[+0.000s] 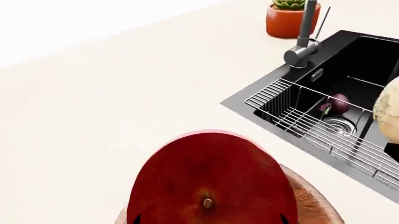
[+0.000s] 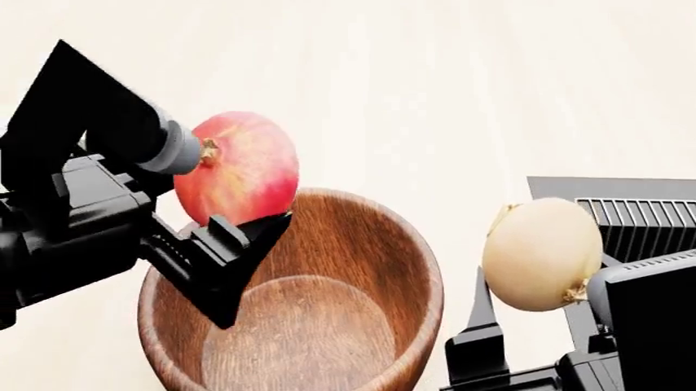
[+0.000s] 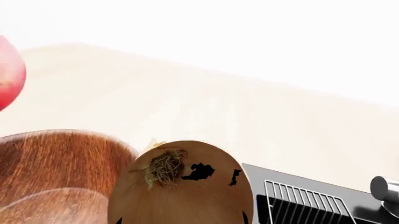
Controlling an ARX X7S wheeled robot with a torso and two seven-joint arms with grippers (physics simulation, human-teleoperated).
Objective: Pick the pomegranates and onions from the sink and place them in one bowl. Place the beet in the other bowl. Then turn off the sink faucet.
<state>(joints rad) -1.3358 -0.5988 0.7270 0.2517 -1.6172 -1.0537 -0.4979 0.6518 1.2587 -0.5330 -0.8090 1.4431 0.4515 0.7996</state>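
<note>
In the head view the wooden bowl (image 2: 326, 326) stands nearest on the pale desk (image 2: 457, 90), its hollow holding nothing. The left gripper (image 2: 223, 216) has its jaws closed on a pomegranate (image 2: 240, 175), which is held above the bowl's far-left rim with its crown pointing toward the arm. The right gripper (image 2: 544, 305) holds an onion (image 2: 542, 252) in its jaws, just beside the bowl's right rim and above the desk edge of the sink; the onion's root tuft faces the gripper. In the right wrist view the onion (image 3: 181, 191) fills the near field, with the wooden bowl (image 3: 56, 163) beside it, the pomegranate (image 3: 9, 72) at the frame edge, and a corner of the sink (image 3: 311, 196) with the wire rack (image 3: 299, 205) behind it. In the left wrist view the pomegranate (image 1: 212, 182) fills the near field with the bowl's rim (image 1: 318, 200) showing beneath it. Farther off lies the black sink (image 1: 367, 60), its wire rack (image 1: 311, 126) spanning the near end. The beet (image 1: 338, 103) rests on the basin floor, just beside the steel drain strainer (image 1: 339, 125). The onion (image 1: 388, 109) shows at the frame edge over the basin. The sink faucet (image 1: 304, 37) stands on the sink's far rim, with its thin lever angled upward. Beyond it a potted succulent (image 1: 292, 16) stands on the desk.
</note>
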